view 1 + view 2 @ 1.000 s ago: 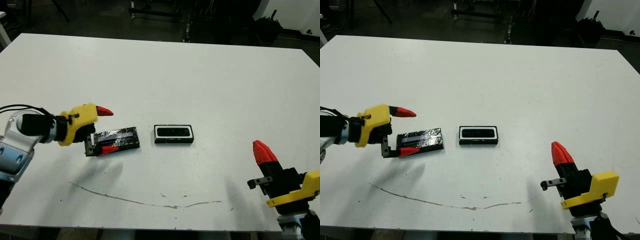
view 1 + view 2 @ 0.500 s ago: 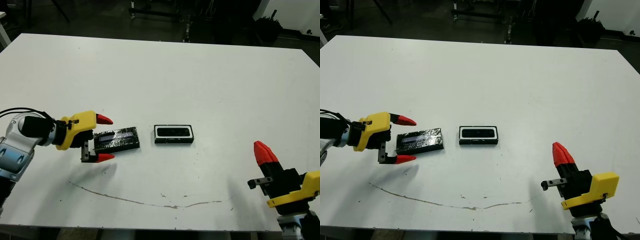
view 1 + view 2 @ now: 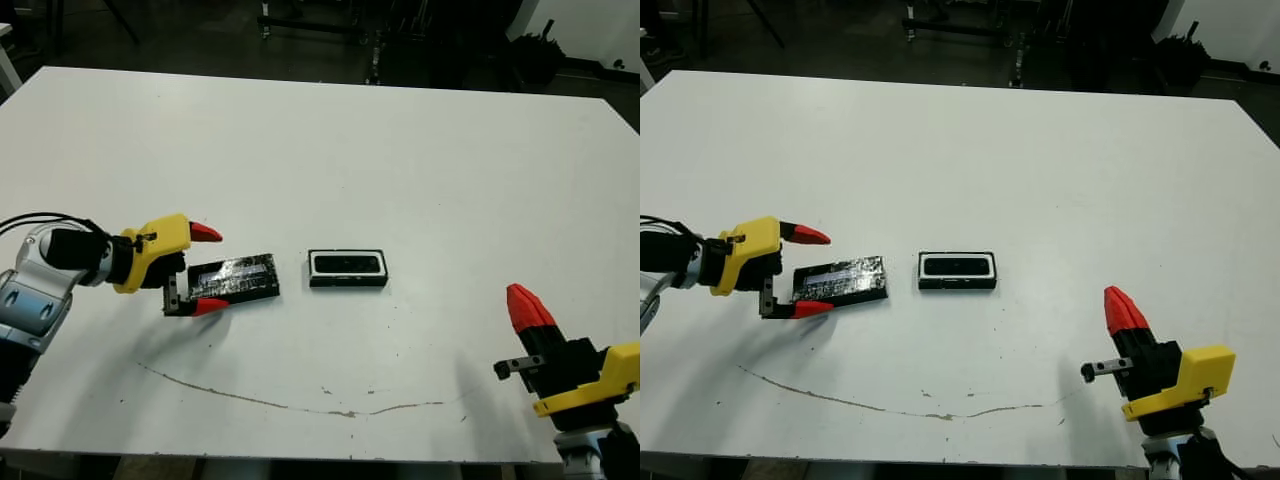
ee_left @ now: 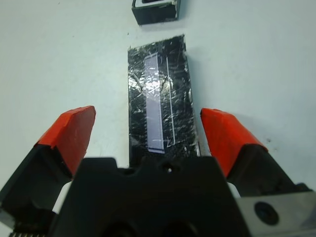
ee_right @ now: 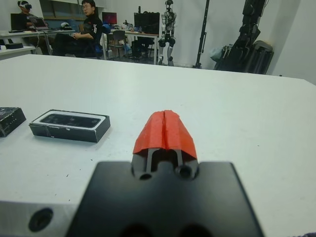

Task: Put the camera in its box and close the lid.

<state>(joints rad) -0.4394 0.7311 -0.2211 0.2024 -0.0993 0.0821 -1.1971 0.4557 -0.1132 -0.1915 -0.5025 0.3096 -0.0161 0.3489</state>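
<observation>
So the first half looks done: the camera (image 3: 347,263) is seen lying inside the box (image 3: 347,269), dark bar against the white lining, flat on the table (image 3: 400,150). What's left is the lid (image 3: 235,279), which is not on yet. It's lying flat with its shiny patterned top up, just beside the box and apart from it, with a gap of bare table between the two. The left gripper (image 3: 203,268) is spread wide and placed around the near end of the lid, one red fingertip on each side of it, and in the left wrist view the lid (image 4: 160,96) runs straight out from between the fingers (image 4: 228,137) with clear space on both sides, so nothing is gripped yet as far as can be told. The box sits further out past the lid's far end, straight ahead of that gripper. The right gripper (image 3: 528,308) is parked well away from everything, tips pressed together and empty. So probably: the lid gets pinched, carried ahead to the box, set down and pressed closed. All of that is judged still to be done.
</observation>
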